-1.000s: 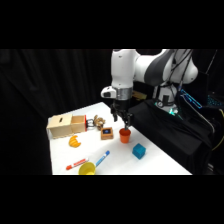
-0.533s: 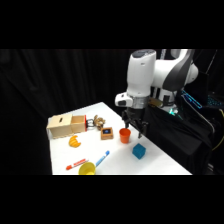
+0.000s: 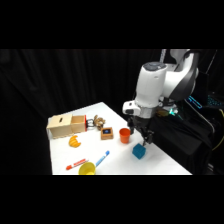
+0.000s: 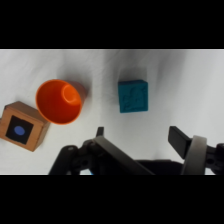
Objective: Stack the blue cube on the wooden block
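Directly beneath open end effector, blue cube

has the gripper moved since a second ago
Yes. In the side view the gripper has swung from above the orange cup to just over the blue cube.

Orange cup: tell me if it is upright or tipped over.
Upright. In the wrist view the orange cup shows its round open mouth facing up, with its inside visible; in the side view it stands on the table.
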### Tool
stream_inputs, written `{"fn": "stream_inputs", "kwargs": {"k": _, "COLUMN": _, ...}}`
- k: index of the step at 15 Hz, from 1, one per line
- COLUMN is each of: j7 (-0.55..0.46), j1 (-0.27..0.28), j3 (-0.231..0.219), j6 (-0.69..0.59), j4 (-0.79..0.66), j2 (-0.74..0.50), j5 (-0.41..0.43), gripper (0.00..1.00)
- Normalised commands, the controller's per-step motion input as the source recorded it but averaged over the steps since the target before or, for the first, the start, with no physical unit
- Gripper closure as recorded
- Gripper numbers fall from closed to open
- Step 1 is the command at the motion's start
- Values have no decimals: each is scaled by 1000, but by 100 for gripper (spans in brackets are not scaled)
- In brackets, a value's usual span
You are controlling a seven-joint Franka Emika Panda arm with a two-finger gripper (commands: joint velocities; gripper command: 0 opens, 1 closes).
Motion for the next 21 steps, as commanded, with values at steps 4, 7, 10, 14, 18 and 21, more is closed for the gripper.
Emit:
{"fn": "stream_inputs", "kwargs": {"k": 4, "j7": 380, "j1": 122, "j3": -72, "j6": 281, "j4": -74, "j2": 130, "j5": -262, "gripper": 0}}
{"fn": "stream_inputs", "kwargs": {"k": 7, "j7": 269, "j1": 150, "j3": -132, "j6": 280, "j4": -52, "j2": 127, "j5": -186, "gripper": 0}}
{"fn": "stream_inputs", "kwargs": {"k": 10, "j7": 178, "j1": 153, "j3": -188, "j6": 325, "j4": -40, "j2": 133, "j5": -171, "gripper": 0}}
{"fn": "stream_inputs", "kwargs": {"k": 14, "j7": 115, "j1": 175, "j3": -247, "j6": 317, "j4": -19, "j2": 134, "j5": -191, "gripper": 0}}
{"fn": "stream_inputs", "kwargs": {"k": 18, "j7": 91, "j1": 66, "j3": -89, "j6": 265, "j4": -2, "j2": 131, "j5": -166, "gripper": 0}}
{"fn": "stream_inputs", "kwargs": {"k": 21, "j7": 44, "j1": 53, "j3": -58, "j6": 240, "j4": 18, "j2": 126, "j5": -104, "gripper": 0}}
